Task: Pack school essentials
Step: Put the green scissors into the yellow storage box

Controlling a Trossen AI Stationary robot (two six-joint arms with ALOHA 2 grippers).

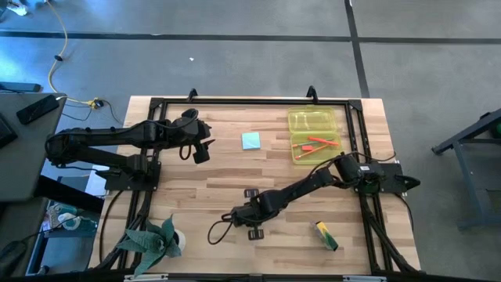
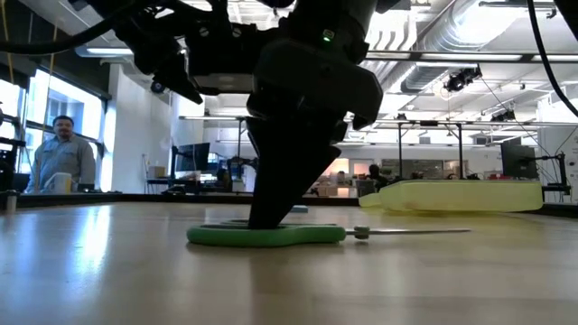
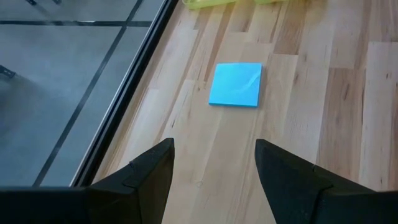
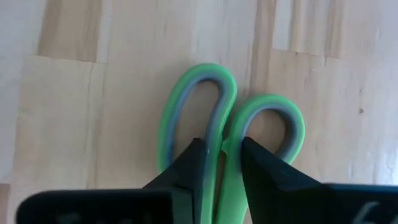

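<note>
The green-handled scissors (image 4: 224, 130) lay flat near the table's front edge, their inner handle bars pinched by the right gripper (image 4: 221, 163). The left gripper (image 3: 214, 171) hung half-open, empty, near the light-blue note pad (image 3: 236, 84). With so narrow a grip, the scissors could swivel or slip when lifted.

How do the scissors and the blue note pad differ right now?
The green-handled scissors lie flat with the right gripper closing on their handles; the light-blue note pad lies untouched, ahead of the open left gripper. The scissors are long with looped handles; the pad is a plain square. Both rest on the wooden table, outside the yellow case.
</note>
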